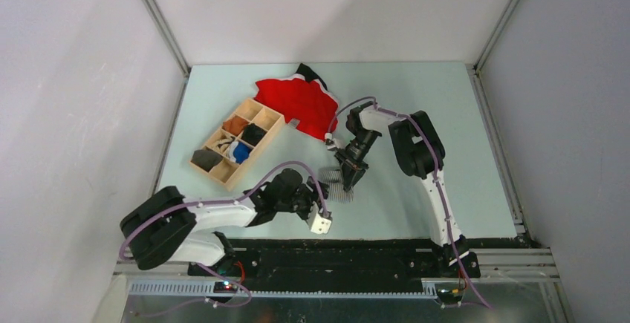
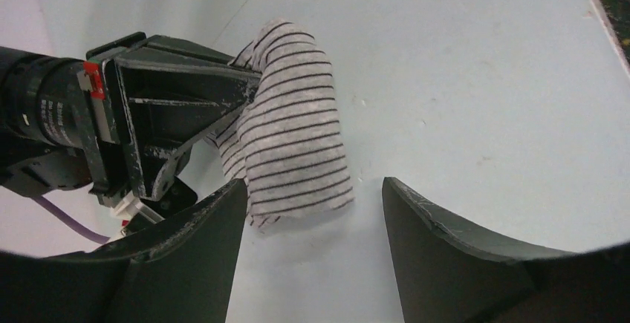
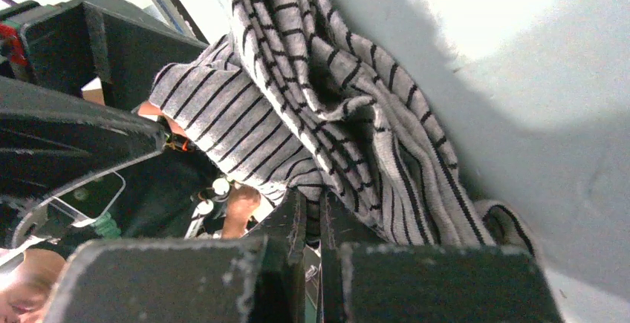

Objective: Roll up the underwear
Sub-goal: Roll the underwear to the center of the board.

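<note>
Striped grey-and-white underwear (image 1: pixel 334 186) sits near the middle of the pale bench (image 1: pixel 416 100), a little toward its near edge. It is gathered into a narrow band. The right claw (image 1: pixel 349 177) is clamped on its long side, near the middle, and the band lies along the bench, reaching out to both sides of that claw.

The left claw (image 1: pixel 318 203) stands just beside one end of the band with its jaws wide apart, holding nothing.

A red cloth (image 1: pixel 297 104) lies toward the far edge, and a wooden tray (image 1: pixel 271 126) of small items lies toward the left edge. Both are well apart from the underwear.

The left wrist view shows the underwear (image 2: pixel 297 137) as a humped strip on the bench (image 2: pixel 483 78), ahead of the left claw (image 2: pixel 312 189).

The right wrist view shows the right claw (image 3: pixel 319 211) pinched together on bunched folds of the underwear (image 3: pixel 312 93).
</note>
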`<act>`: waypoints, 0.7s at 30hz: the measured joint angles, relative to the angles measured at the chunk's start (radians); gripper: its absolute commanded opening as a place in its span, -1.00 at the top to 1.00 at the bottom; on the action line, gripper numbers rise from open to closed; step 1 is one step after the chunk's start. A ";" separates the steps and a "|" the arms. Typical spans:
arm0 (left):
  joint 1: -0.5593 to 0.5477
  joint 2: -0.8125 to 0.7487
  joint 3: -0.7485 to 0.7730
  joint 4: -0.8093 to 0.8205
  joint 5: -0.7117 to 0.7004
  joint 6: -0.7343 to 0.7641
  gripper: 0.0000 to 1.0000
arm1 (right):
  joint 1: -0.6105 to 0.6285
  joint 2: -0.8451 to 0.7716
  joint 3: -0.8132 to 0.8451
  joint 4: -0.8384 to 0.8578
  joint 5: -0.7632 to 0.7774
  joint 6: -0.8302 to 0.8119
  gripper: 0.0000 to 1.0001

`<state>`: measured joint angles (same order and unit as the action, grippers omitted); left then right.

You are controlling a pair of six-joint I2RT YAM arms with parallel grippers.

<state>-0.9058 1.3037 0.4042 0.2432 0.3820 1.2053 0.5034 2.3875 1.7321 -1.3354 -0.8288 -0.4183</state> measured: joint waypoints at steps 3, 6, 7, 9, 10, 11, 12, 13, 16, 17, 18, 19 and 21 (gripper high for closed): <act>-0.020 0.053 0.000 0.073 -0.039 -0.003 -0.32 | 0.000 0.011 0.013 -0.014 0.000 -0.001 1.00; -0.034 0.105 0.004 0.105 -0.066 0.000 -0.11 | 0.000 0.020 0.021 -0.024 -0.002 0.000 1.00; -0.035 0.113 0.008 0.109 -0.071 0.000 -0.01 | 0.000 0.022 0.023 -0.026 -0.002 0.001 1.00; -0.034 0.126 0.021 0.109 -0.077 0.008 0.09 | 0.000 0.026 0.025 -0.030 -0.005 0.005 1.00; -0.035 0.135 0.034 0.102 -0.080 0.010 0.12 | 0.000 0.027 0.025 -0.031 -0.006 0.007 1.00; -0.035 0.144 0.048 0.090 -0.082 0.010 0.21 | 0.000 0.027 0.025 -0.031 -0.007 0.008 1.00; -0.034 0.154 0.064 0.072 -0.084 0.009 0.25 | 0.000 0.027 0.025 -0.031 -0.007 0.010 1.00; -0.035 0.167 0.084 0.050 -0.085 0.009 0.40 | 0.000 0.027 0.025 -0.030 -0.006 0.014 1.00; -0.034 0.202 0.136 -0.012 -0.092 -0.003 0.76 | -0.002 0.027 0.019 -0.025 -0.007 0.025 0.73; -0.035 0.206 0.150 -0.036 -0.092 -0.002 0.82 | -0.004 0.026 0.014 -0.021 -0.011 0.025 0.53; -0.035 0.207 0.159 -0.054 -0.092 -0.005 0.94 | -0.006 0.024 0.009 -0.016 -0.016 0.026 0.41; -0.035 0.208 0.169 -0.074 -0.091 -0.005 0.98 | -0.008 0.019 0.002 -0.009 -0.019 0.029 0.16; -0.034 0.208 0.191 -0.114 -0.089 -0.021 1.00 | -0.011 0.002 -0.015 0.010 -0.015 0.043 -0.21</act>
<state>-0.9394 1.5112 0.5949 0.1291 0.2932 1.1839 0.4923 2.3898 1.7172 -1.3251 -0.8436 -0.3752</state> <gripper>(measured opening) 0.061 0.364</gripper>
